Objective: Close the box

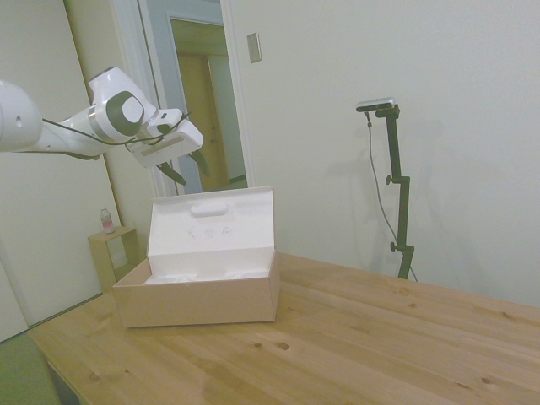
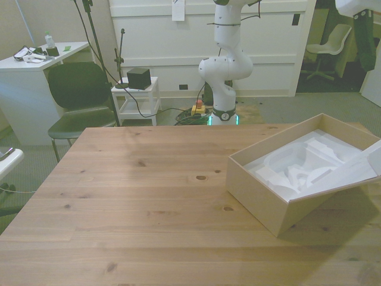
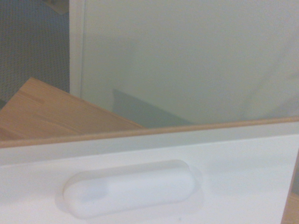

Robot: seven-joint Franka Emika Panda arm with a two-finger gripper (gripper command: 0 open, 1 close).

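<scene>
Closing step, side view: the cardboard box (image 1: 196, 299) sits near the tabletop's (image 1: 363, 337) end nearest the arm, its hinged lid (image 1: 211, 229) standing about upright with the white inside facing the camera.
Gripper, side view: the gripper (image 1: 186, 167) hangs above and behind the lid's top edge, well clear of it, fingers pointing down and spread apart with nothing between them.
Advice, side view: the lid should fall shut if it is pushed from its back face near the top edge, toward the box's open side; contact low on the lid would likely shove the whole box instead.

Box, front view: the box (image 2: 280, 205) lies by the tabletop's (image 2: 149, 196) edge at the front view's right, white crumpled paper (image 2: 297, 170) exposed, lid (image 2: 351, 173) partly cut off by the frame.
Gripper, front view: only a sliver of the gripper (image 2: 360, 30) shows at the upper corner on the front view's right; its opening cannot be judged here.

Lid, wrist view: the lid's white face (image 3: 224, 172) and its oval slot (image 3: 128, 187) fill the near field, tan top edge (image 3: 140, 132) running across.
Advice, wrist view: keeping that edge centred should help the fingers land mid-width, so the lid swings evenly without twisting.
</scene>
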